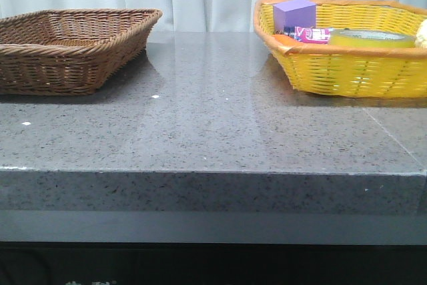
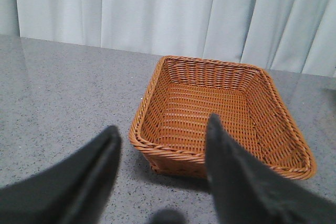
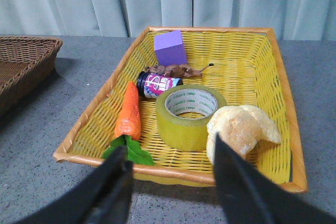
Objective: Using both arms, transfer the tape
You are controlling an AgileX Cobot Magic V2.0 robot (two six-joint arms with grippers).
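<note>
Grey bench [image 1: 213, 125]: both grippers [image 2: 163, 132] [image 3: 170, 153] are gaping, empty; bread [image 3: 239, 127] is probably touching the tape [image 3: 190, 116], risking a fouled grasp.

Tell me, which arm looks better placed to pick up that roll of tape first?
The right one, probably. The tape lies in the yellow basket directly ahead of the right gripper, whose fingers are open. The left gripper faces only the brown basket.
</note>
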